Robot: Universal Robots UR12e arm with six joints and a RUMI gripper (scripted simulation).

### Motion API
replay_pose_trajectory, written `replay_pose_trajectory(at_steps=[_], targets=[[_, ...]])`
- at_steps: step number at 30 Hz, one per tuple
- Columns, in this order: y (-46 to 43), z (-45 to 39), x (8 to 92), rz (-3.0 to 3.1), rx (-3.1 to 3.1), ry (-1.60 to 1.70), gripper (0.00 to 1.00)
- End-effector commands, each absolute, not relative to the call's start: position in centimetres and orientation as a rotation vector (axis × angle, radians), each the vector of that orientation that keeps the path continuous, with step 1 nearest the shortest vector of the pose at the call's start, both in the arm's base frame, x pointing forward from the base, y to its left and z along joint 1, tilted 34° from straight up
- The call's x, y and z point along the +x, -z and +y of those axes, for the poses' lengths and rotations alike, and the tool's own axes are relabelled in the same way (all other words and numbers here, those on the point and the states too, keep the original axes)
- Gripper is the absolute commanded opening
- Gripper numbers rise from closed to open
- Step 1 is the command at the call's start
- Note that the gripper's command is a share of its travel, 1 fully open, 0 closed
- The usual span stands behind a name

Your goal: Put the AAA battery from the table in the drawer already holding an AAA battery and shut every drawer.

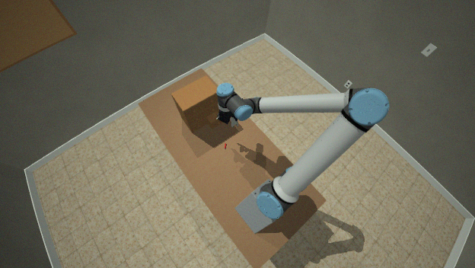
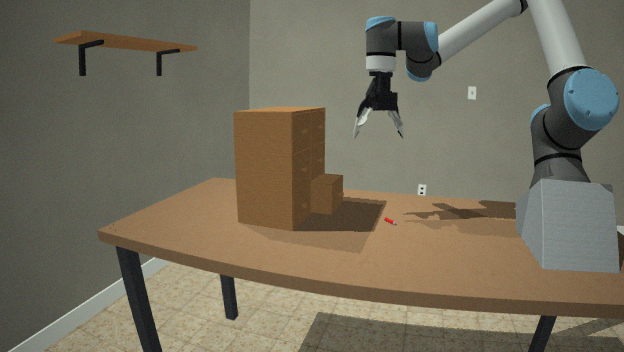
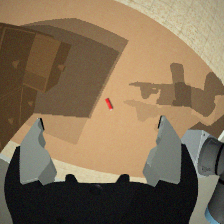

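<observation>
A small red AAA battery [image 2: 390, 221] lies on the brown table to the right of the chest; it also shows in the overhead view [image 1: 225, 146] and in the wrist view [image 3: 109, 103]. The wooden chest [image 2: 280, 165] stands upright with several drawers on its right face. One bottom drawer [image 2: 327, 193] is pulled part way out; its contents are hidden. My gripper [image 2: 378, 129] is open and empty, high above the table, level with the chest's top and to its right. It hangs well above the battery.
The grey robot base [image 2: 570, 225] stands at the table's right end. A wall shelf [image 2: 125, 44] hangs at the upper left, far from the arm. The table's front edge curves below the chest.
</observation>
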State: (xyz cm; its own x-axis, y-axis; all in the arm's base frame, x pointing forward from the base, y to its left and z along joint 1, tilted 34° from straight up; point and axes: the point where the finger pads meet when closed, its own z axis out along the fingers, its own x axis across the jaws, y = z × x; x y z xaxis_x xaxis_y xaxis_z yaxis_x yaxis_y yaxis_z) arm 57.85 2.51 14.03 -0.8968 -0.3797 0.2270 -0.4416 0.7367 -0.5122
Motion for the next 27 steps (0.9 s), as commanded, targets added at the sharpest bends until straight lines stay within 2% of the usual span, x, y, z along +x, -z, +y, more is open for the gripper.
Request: replay_pose_trajectory(at_steps=[1,27], targets=[[-14.0,2.7,58.8,-2.696,0.969,-0.830,1.00],[-13.3,3.8,61.2,-2.107,1.726,-0.668,1.00]])
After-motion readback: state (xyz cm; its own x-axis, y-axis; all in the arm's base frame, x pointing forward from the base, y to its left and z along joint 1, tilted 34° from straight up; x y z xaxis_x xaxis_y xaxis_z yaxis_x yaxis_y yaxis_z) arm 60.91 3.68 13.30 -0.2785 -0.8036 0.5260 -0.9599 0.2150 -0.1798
